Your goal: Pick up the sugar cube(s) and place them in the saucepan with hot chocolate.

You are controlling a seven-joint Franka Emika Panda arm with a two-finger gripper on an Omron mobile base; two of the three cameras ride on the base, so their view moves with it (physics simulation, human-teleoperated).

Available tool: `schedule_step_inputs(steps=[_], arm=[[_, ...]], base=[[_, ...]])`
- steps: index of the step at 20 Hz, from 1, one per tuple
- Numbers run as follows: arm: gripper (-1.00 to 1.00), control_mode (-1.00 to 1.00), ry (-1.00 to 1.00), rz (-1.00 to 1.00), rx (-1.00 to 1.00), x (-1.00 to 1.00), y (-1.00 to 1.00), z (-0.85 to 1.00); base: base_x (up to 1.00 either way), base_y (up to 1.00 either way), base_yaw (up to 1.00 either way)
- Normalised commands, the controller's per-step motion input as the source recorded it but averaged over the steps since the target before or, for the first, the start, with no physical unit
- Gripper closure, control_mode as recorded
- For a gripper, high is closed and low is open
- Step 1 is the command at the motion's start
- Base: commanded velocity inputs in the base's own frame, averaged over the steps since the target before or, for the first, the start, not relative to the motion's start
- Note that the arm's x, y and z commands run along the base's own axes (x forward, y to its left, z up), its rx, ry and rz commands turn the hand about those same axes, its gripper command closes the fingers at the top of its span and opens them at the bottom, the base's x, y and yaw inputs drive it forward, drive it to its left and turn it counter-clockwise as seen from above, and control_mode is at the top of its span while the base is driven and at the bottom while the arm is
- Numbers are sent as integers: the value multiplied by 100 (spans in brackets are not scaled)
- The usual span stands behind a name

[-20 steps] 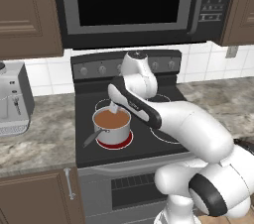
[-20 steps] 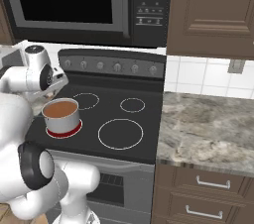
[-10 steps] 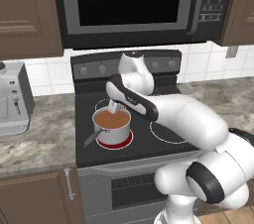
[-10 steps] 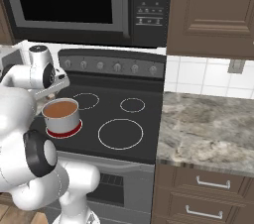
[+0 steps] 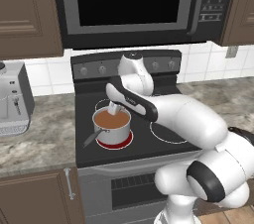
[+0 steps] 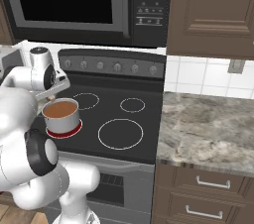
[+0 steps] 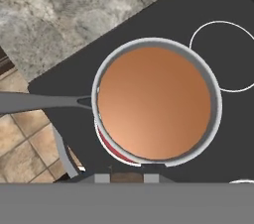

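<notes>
The shiny steel saucepan [image 5: 112, 130] stands on the front left burner, its long grey handle [image 7: 39, 101] pointing toward the stove's front left corner. Smooth reddish-brown hot chocolate [image 7: 154, 101] fills it, also seen as a flat disc of hot chocolate [image 6: 60, 109] in the saucepan [image 6: 62, 121]. My gripper [image 5: 114, 108] hangs just above the back rim of the pan. From the hand, my gripper [image 7: 126, 178] is shut on a small block, the sugar cube [image 7: 126, 177], which looks brownish in shadow between the fingertips.
The burner under the pan glows red [image 5: 115, 142]. Other burner rings [image 6: 120, 133] lie to the right. The microwave [image 5: 129, 0] hangs low over the stove. A coffee machine [image 5: 12, 99] stands on the left counter, and stone counter [image 6: 208, 124] runs to the right.
My gripper has stayed shut above the saucepan. The arm's elbow has swung a little to the right; the pan has not moved.
</notes>
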Motion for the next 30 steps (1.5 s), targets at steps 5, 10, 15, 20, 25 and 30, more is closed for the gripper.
schedule_step_inputs(steps=[5, 10, 15, 20, 25, 30], arm=[[100, -100, 0, 0, 0, 2, 0, -7], [100, -100, 0, 0, -2, 16, 0, -9], [100, -100, 0, 0, 0, 26, -1, -2], [100, -100, 0, 0, 0, 37, 0, 0], [100, -100, 0, 0, 0, 44, 0, 0], [100, -100, 0, 0, 0, 23, 1, -2]], base=[[0, 0, 0], [0, 0, 0], [0, 0, 0], [0, 0, 0], [0, 0, 0], [0, 0, 0]])
